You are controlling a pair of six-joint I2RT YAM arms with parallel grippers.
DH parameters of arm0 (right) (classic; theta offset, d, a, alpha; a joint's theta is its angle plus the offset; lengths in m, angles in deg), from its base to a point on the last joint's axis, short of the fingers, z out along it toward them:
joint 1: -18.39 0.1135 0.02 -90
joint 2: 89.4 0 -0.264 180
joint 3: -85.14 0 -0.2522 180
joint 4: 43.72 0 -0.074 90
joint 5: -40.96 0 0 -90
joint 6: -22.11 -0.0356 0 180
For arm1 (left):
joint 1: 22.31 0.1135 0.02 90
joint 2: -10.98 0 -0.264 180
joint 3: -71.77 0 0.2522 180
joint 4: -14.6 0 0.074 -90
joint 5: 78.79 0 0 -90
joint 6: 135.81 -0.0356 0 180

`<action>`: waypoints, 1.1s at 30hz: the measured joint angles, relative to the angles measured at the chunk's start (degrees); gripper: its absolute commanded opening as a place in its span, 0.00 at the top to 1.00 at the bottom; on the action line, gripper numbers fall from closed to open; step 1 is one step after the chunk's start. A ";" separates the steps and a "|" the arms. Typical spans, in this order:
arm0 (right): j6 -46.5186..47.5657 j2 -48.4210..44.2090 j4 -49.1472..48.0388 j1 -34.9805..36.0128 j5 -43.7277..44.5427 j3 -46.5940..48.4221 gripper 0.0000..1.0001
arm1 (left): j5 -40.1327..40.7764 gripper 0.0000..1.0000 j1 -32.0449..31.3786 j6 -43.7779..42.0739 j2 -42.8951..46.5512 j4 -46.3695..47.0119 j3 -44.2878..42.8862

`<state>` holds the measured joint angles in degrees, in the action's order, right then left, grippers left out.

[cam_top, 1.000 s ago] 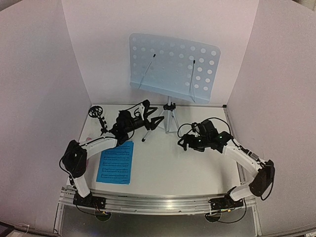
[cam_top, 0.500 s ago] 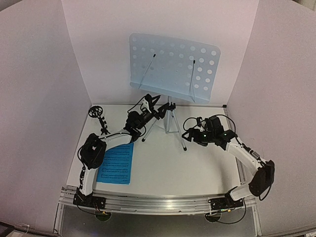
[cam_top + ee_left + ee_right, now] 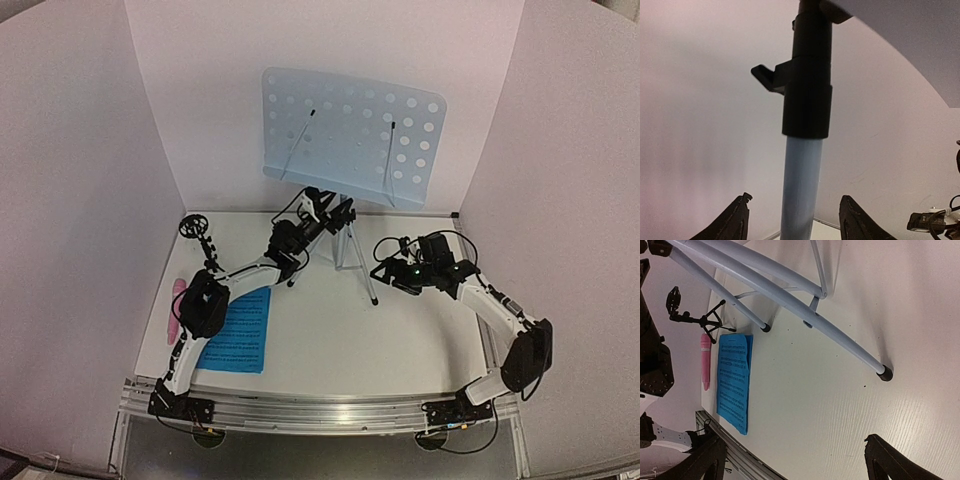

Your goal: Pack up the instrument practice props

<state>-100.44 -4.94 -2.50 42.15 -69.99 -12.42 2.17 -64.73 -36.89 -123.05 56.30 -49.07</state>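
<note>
1. Far left: the mic lies along the left edge of the counter, uncovered now that the left arm has swung away toward the back. The mic stand stands upright just behind it.
2. The sheets lie flat near the front left corner, just beside the mic. Whether there is one sheet or two cannot be told.
3. Centre: within the last second the left claw has risen from low among the tripod legs to the pole of the music stand, just under its pale-blue desk. The wrist view shows its jaws spread wide, one on each side of the pole below the black collar, not yet closed on it.
4. Right: the right claw has drawn back a little from the stand's right leg. It hovers above the counter with jaws wide, holding nothing.
5. The left arm now closes in on the music stand, so packing looks set to begin there, probably with a grip on the pole. All the props are still out on the counter, so the job is at its start.
</note>
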 measured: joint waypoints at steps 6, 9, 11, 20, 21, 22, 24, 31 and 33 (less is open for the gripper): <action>0.21 0.00 -0.05 -0.03 -0.48 0.00 0.06 | 0.33 0.49 -0.49 0.06 -1.26 -4.23 -4.42; 0.19 0.00 -0.04 -0.09 -0.57 0.00 0.06 | 0.45 0.55 -0.57 0.14 -2.63 -6.92 -7.24; 0.19 -0.02 -0.04 -0.10 -0.62 0.00 0.06 | 0.70 0.63 -0.60 0.32 -3.27 -8.31 -8.41; -0.40 -0.17 -0.03 -0.21 -1.14 0.00 0.05 | 0.13 1.00 -0.66 -3.15 -3.95 -7.81 -8.53; -0.56 -0.17 0.01 -0.31 -1.29 0.04 0.05 | 0.01 1.00 -0.66 -3.31 -3.90 -7.19 -8.12; -0.73 -0.12 0.09 -0.48 -1.44 0.23 0.06 | -0.09 1.00 -0.67 -3.50 -3.72 -6.49 -7.47; -1.10 0.31 0.57 -1.00 -1.57 1.42 0.08 | -0.27 1.00 -0.76 -3.91 -3.05 -5.04 -5.80; -4.27 6.62 -0.28 -2.71 -3.10 12.80 0.20 | -1.60 1.00 -0.91 -3.81 3.58 -3.40 4.25; -5.19 8.70 -1.02 -2.74 -4.34 15.37 0.23 | -1.84 1.00 -0.90 -3.77 5.45 -3.44 6.76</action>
<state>-105.63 3.76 -3.52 39.41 -74.33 2.95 0.33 -65.63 -40.67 -117.60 52.85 -42.31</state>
